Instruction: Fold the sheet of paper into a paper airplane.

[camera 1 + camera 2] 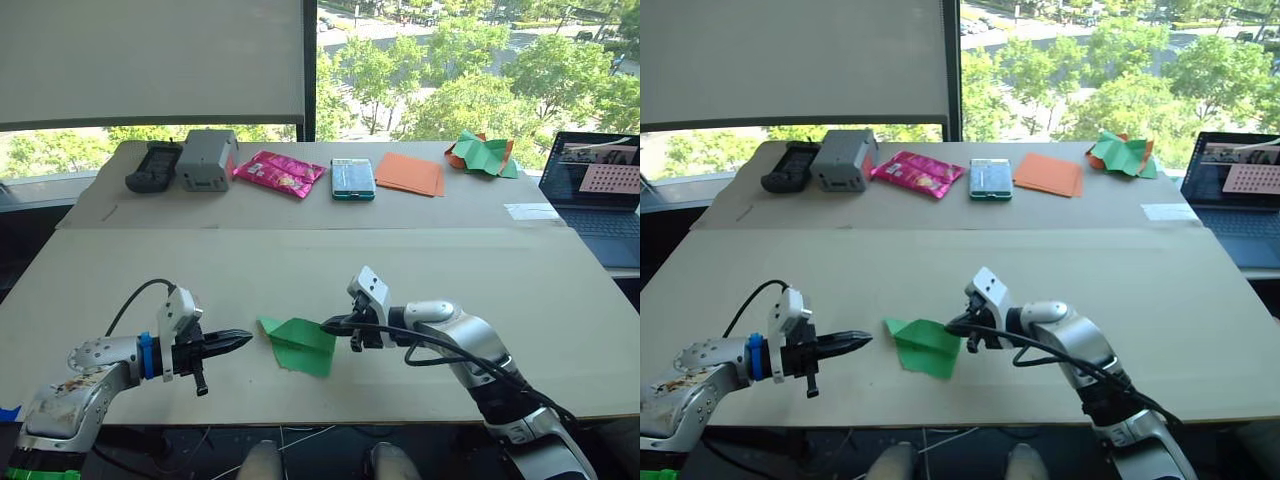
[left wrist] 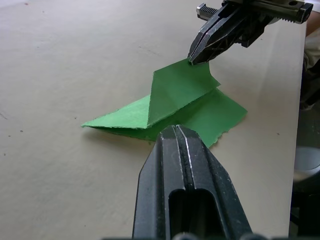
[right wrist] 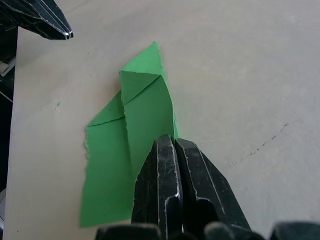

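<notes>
Left eye view: right pincer (image 1: 330, 325) pinching the folded sheet of paper (image 1: 300, 345), left pincer (image 1: 243, 338) pressed together beside it.

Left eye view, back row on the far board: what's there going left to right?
Black device → grey box → pink packet → teal-edged pack → orange sheets → crumpled green-and-orange paper bundle → laptop.

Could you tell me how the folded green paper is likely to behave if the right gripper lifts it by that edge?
The green paper looks thin, so it would probably droop from the right gripper, which is shut on one edge. Its folded layers may spring open, since one flap already stands raised. It seems very light and could slide on the smooth table if nudged.
</notes>
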Tool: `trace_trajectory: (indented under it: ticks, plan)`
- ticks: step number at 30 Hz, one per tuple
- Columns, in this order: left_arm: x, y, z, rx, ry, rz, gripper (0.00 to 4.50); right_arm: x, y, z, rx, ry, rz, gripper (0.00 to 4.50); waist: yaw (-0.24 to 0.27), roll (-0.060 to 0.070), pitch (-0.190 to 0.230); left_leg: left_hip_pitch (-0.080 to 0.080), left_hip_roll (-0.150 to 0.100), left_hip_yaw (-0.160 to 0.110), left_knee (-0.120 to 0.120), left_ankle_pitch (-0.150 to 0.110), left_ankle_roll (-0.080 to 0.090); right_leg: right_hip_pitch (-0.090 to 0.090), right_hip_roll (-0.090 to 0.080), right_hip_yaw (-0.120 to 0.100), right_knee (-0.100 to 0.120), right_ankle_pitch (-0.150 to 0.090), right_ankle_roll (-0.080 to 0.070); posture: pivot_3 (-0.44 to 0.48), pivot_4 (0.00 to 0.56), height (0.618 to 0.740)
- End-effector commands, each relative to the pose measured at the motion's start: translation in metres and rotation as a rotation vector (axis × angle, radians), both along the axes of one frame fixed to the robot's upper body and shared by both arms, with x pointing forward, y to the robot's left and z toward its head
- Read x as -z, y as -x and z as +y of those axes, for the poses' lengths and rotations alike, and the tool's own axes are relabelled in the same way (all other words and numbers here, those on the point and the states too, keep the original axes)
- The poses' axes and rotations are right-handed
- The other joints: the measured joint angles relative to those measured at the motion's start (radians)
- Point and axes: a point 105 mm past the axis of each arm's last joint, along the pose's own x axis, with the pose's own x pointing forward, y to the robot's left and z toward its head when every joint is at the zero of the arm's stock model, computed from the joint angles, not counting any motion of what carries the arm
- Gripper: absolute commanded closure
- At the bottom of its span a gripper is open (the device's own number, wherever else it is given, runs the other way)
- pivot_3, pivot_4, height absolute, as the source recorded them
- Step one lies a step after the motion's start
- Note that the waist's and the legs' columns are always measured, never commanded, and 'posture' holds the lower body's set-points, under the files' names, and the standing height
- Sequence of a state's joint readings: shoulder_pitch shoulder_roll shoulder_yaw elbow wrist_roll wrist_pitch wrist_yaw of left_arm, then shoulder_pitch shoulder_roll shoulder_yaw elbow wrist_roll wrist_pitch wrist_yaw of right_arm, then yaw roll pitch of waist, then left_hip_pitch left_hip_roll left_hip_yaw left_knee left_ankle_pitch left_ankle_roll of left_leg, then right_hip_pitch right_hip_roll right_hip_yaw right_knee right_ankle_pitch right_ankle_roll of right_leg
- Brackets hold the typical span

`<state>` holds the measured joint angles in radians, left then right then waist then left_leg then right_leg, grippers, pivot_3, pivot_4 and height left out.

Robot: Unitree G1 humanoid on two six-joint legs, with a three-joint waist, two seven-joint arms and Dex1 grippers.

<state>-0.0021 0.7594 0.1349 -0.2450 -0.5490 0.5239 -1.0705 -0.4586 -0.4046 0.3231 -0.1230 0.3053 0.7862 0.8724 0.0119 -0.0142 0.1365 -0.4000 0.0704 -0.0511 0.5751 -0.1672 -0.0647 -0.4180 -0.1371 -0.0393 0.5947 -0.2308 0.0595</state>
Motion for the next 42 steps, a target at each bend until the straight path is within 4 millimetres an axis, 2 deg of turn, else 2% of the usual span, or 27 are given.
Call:
trace_trajectory:
  ticks: [1, 4, 9, 13, 14, 18, 19, 21, 23, 25, 28, 31, 32, 35, 39, 42]
  plan:
    - [-0.007, -0.004, -0.002, 0.006, -0.007, -0.038, 4.5, -0.016, 0.001, 0.004, -0.024, -0.036, -0.074, 4.47, -0.001, 0.0, 0.0, 0.0, 0.0, 0.0, 0.0, 0.0, 0.0, 0.0, 0.0, 0.0, 0.0, 0.0, 0.0, 0.0, 0.15, 0.706]
    - [-0.009, -0.004, -0.004, 0.007, -0.005, -0.043, 4.5, -0.023, -0.003, 0.003, -0.008, -0.048, -0.118, 4.47, -0.001, 0.0, 0.0, 0.0, 0.0, 0.0, 0.0, 0.001, 0.002, 0.0, 0.0, 0.0, 0.0, 0.001, 0.0, 0.0, 0.15, 0.706]
    - [-0.018, -0.01, -0.008, -0.012, 0.025, -0.06, 4.5, -0.059, -0.017, 0.004, 0.016, -0.052, -0.396, 4.47, 0.0, 0.0, 0.0, 0.0, 0.0, 0.0, 0.0, 0.001, 0.002, 0.0, 0.001, 0.0, 0.0, 0.003, -0.002, 0.0, 0.15, 0.706]
    - [-0.024, -0.014, -0.009, -0.023, 0.039, -0.065, 4.5, -0.085, -0.017, 0.008, -0.024, 0.023, -0.705, 4.47, 0.001, 0.0, 0.0, 0.0, 0.0, 0.0, 0.0, 0.001, 0.002, 0.001, 0.001, 0.0, 0.0, 0.004, -0.002, 0.0, 0.15, 0.706]
    - [-0.024, -0.015, -0.01, -0.026, 0.041, -0.064, 4.5, -0.09, -0.016, 0.009, -0.048, 0.101, -0.87, 4.47, 0.0, 0.0, 0.0, 0.0, 0.0, 0.0, 0.0, 0.001, 0.002, 0.001, 0.001, 0.0, 0.0, 0.004, -0.002, 0.0, 0.15, 0.706]
    - [-0.025, -0.017, -0.014, -0.03, 0.049, -0.061, 4.5, -0.085, -0.01, 0.017, -0.18, 0.317, -1.272, 4.47, -0.001, -0.001, -0.001, 0.001, 0.0, 0.0, 0.0, 0.002, 0.002, 0.002, 0.001, 0.001, 0.0, 0.004, -0.002, 0.0, 0.15, 0.706]
    - [-0.026, -0.017, -0.016, -0.025, 0.052, -0.058, 4.5, -0.074, -0.014, 0.018, -0.221, 0.459, -1.44, 4.47, -0.002, -0.001, -0.001, 0.002, 0.0, 0.0, 0.0, 0.002, 0.001, 0.002, 0.001, 0.001, 0.0, 0.004, -0.002, 0.0, 0.15, 0.706]
    - [-0.027, -0.017, -0.019, -0.019, 0.054, -0.056, 4.5, -0.053, -0.016, 0.016, -0.267, 0.585, -1.591, 4.47, -0.002, -0.002, -0.001, 0.002, 0.0, 0.0, 0.0, 0.003, 0.0, 0.002, 0.001, 0.001, 0.0, 0.004, -0.002, 0.0, 0.15, 0.706]
    - [-0.029, -0.017, -0.02, -0.018, 0.053, -0.056, 4.5, -0.037, -0.011, 0.016, -0.306, 0.602, -1.586, 4.47, -0.001, -0.003, -0.002, 0.002, 0.0, 0.0, 0.0, 0.003, -0.002, 0.002, 0.001, 0.001, 0.0, 0.004, -0.002, 0.0, 0.15, 0.706]
    - [-0.03, -0.017, -0.019, -0.019, 0.051, -0.054, 4.5, -0.029, -0.004, 0.017, -0.338, 0.581, -1.565, 4.47, -0.002, -0.003, -0.002, 0.001, 0.0, 0.0, 0.0, 0.004, -0.003, 0.003, 0.001, 0.002, 0.0, 0.004, -0.002, 0.0, 0.15, 0.706]
    - [-0.03, -0.015, -0.017, -0.017, 0.044, -0.046, 4.5, -0.015, 0.015, 0.021, -0.417, 0.52, -1.486, 4.47, -0.003, -0.004, -0.001, 0.004, 0.0, 0.0, 0.001, 0.008, 0.003, 0.011, 0.001, 0.002, 0.0, 0.004, -0.001, 0.0, 0.15, 0.706]
    - [-0.029, -0.015, -0.016, -0.015, 0.04, -0.041, 4.5, -0.005, 0.017, 0.019, -0.442, 0.511, -1.396, 4.47, -0.007, -0.005, 0.0, 0.012, 0.0, 0.0, 0.001, 0.005, -0.001, 0.015, 0.001, 0.002, 0.0, 0.004, -0.002, 0.0, 0.15, 0.706]
    - [-0.029, -0.015, -0.017, -0.014, 0.04, -0.04, 4.5, -0.003, 0.017, 0.018, -0.447, 0.511, -1.373, 3.87, -0.01, -0.005, 0.0, 0.011, 0.0, 0.0, 0.001, 0.003, -0.004, 0.014, 0.001, 0.002, 0.0, 0.004, -0.002, 0.0, 0.15, 0.706]
    - [-0.029, -0.015, -0.018, -0.013, 0.039, -0.04, 4.5, -0.009, 0.017, 0.019, -0.408, 0.45, -1.304, 2.88, -0.014, -0.006, 0.0, 0.011, 0.0, -0.001, 0.001, 0.004, -0.003, 0.015, 0.001, 0.002, 0.0, 0.004, -0.002, 0.0, 0.15, 0.706]
    - [-0.029, -0.015, -0.018, -0.016, 0.04, -0.039, 4.5, -0.033, 0.02, 0.023, -0.34, 0.31, -1.202, 1.53, -0.014, -0.006, 0.0, 0.011, 0.0, -0.001, 0.001, 0.004, -0.002, 0.016, 0.001, 0.002, 0.0, 0.004, -0.002, 0.0, 0.15, 0.706]
    - [-0.027, -0.014, -0.019, -0.016, 0.042, -0.035, 4.5, -0.053, 0.012, 0.025, -0.229, 0.222, -1.108, 1.53, -0.014, -0.006, 0.0, 0.011, 0.0, -0.001, 0.001, 0.004, -0.002, 0.016, 0.002, 0.002, 0.0, 0.004, -0.002, 0.0, 0.15, 0.706]
